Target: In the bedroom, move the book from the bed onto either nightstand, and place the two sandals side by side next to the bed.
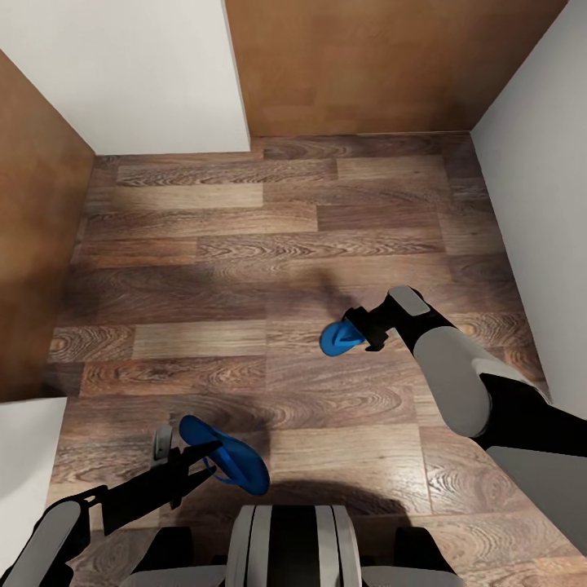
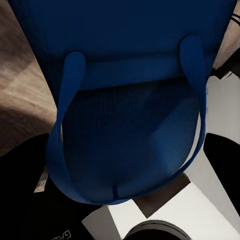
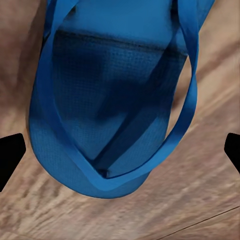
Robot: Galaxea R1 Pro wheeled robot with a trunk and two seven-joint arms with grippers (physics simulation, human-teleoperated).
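You are carrying one blue sandal in your left arm, so the sandal step is in hand; the bed, book and nightstands are not in front of you here. In the head view your left gripper (image 1: 189, 450) is holding a sandal (image 1: 228, 456) up off the wood-plank floor (image 1: 244, 228), close in front of the robot's trunk, its sole tilted on edge. Your right gripper (image 1: 359, 328) is reaching out with the second sandal (image 1: 338, 337) on the floor between its open fingers, well apart from the first.

Only one set of jaws is gripping: the left is clamped on its sandal, the right is open around the other one. That is a judgement from how the left sandal hangs at the fingertips, since the contact itself is hidden.

The head view is showing you a narrow passage, with white walls (image 1: 147, 73) and brown wooden panels (image 1: 383, 57) closing it in. The left wrist view is giving you the sandal's footbed and strap (image 2: 65, 130) at very close range, dark in shadow. The right wrist view is showing the other sandal's strap loop (image 3: 185, 100) and textured footbed against floor planks, brighter lit.

Next you are likely needing to grip the second sandal, drive on to the bedside, then lower both sandals flat, side by side, before releasing.
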